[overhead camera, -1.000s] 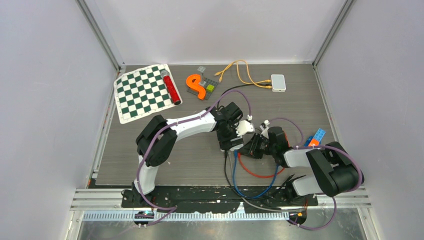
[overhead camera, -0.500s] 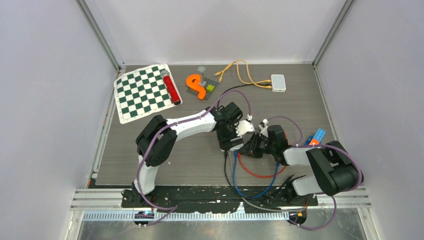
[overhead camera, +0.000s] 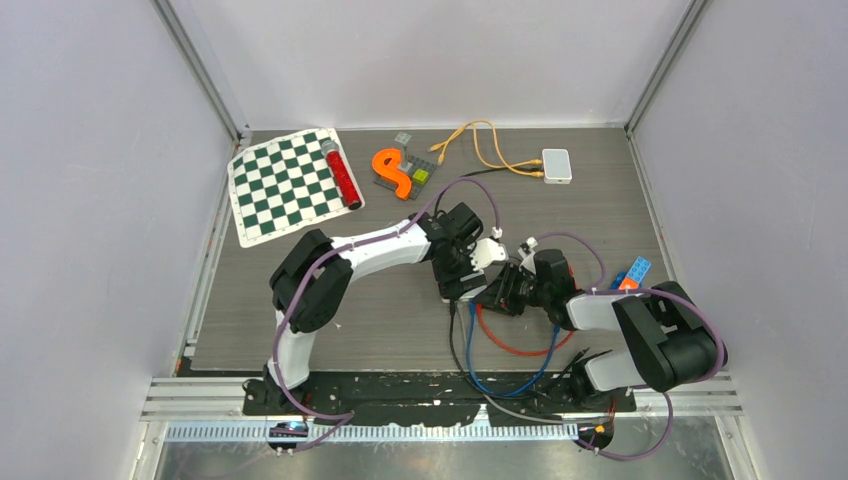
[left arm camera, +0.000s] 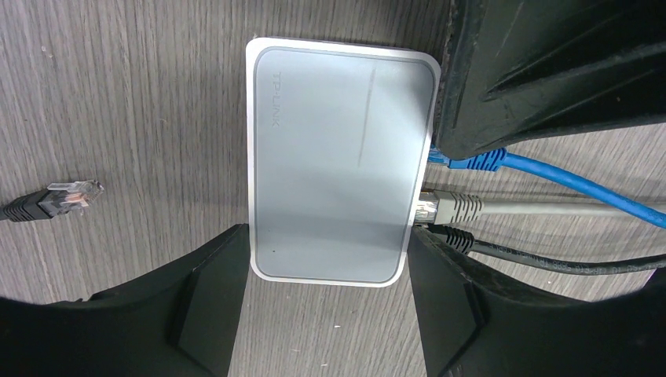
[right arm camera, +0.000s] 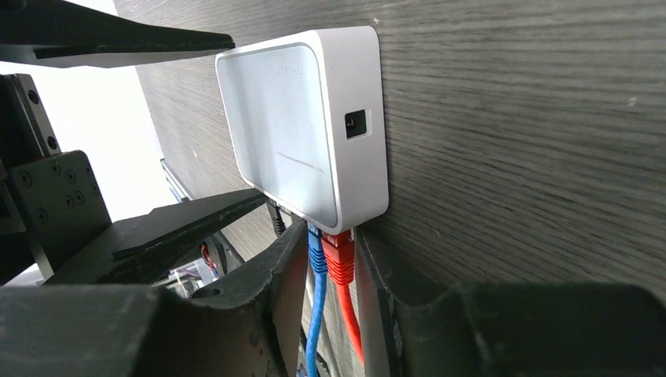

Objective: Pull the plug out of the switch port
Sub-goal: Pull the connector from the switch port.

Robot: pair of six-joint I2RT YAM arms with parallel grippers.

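Note:
The white switch (left arm camera: 338, 165) lies flat on the table. My left gripper (left arm camera: 338, 314) is shut on its near end, one finger against each side. Blue (left arm camera: 475, 161), grey (left arm camera: 451, 206) and black (left arm camera: 455, 238) plugs sit in its ports. In the right wrist view the switch (right arm camera: 306, 126) carries a red plug (right arm camera: 339, 259) with the blue plug (right arm camera: 316, 243) beside it. My right gripper (right arm camera: 330, 236) is part open around the red plug, with the blue plug between the fingers too. In the top view both grippers (overhead camera: 462, 285) (overhead camera: 497, 298) meet over the switch and hide it.
A loose black plug (left arm camera: 67, 196) lies left of the switch. Red (overhead camera: 510, 345) and blue (overhead camera: 500, 375) cables loop toward the near edge. At the back are a second white box (overhead camera: 556, 165) with an orange cable (overhead camera: 480, 140), a checkerboard (overhead camera: 285, 185) and an orange toy (overhead camera: 392, 172).

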